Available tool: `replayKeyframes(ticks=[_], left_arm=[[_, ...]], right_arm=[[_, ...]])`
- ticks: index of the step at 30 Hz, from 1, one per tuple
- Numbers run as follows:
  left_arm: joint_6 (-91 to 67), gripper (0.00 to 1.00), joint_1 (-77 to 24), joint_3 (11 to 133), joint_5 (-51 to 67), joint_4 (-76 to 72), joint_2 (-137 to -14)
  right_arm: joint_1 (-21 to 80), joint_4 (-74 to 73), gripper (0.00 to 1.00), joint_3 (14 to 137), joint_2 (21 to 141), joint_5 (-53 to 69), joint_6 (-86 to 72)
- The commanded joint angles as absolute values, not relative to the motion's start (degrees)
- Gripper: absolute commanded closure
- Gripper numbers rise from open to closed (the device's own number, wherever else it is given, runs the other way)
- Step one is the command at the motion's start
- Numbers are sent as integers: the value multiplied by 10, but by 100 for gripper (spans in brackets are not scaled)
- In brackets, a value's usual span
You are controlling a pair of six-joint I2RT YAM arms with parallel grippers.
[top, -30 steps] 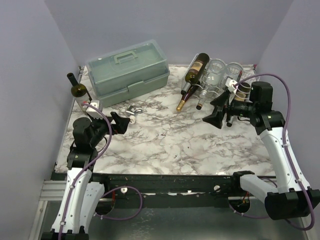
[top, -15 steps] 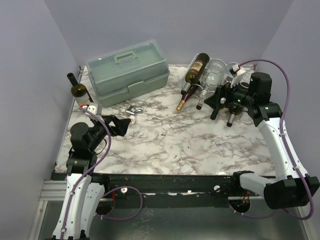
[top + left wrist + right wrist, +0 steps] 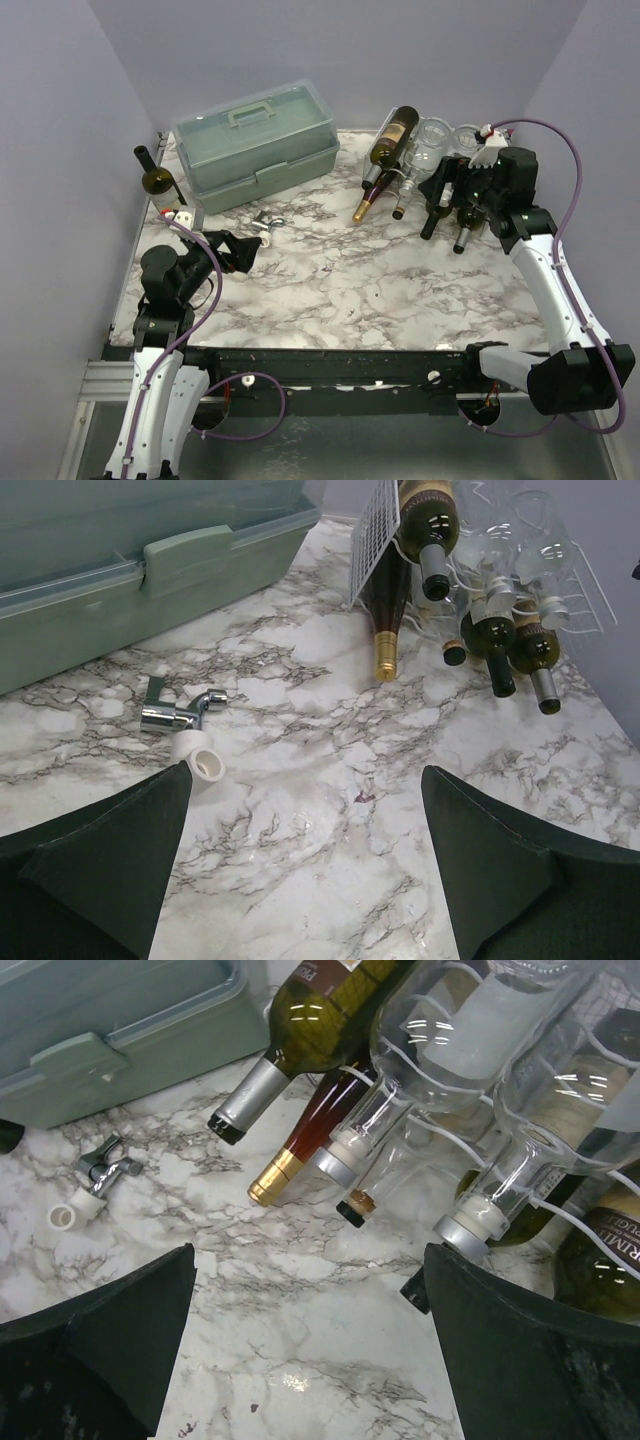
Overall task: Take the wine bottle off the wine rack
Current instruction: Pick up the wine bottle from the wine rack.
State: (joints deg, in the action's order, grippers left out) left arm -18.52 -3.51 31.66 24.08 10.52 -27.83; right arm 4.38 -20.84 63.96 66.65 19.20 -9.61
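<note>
The right gripper (image 3: pixel 310 1345) gapes wide and holds nothing, just in front of the bottle necks at the table's 2 o'clock. The wine rack (image 3: pixel 372 535) with its wine bottles (image 3: pixel 393 135) sits at 1 o'clock. The left gripper (image 3: pixel 305 865), equally wide and empty, hangs at 9 o'clock.

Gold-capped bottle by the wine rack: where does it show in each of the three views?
Top external: gold-capped bottle right of centre, far half of the table, cap toward the near edge.
Left wrist: gold-capped bottle upper middle, cap pointing down the picture.
Right wrist: gold-capped bottle near centre, cap toward lower left.
Shared landmark: grey-green toolbox, left of the bottle in all three views.
</note>
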Motion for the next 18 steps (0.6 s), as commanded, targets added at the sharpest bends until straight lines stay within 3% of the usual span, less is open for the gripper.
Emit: replayKeyframes(ticks=[1, 18], left_arm=[[-177, 1, -37, 308, 229, 96, -271], [-177, 1, -38, 307, 225, 96, -265]], right_arm=[[41, -179, 1, 632, 676, 140, -121], [41, -190, 4, 672, 749, 84, -157]])
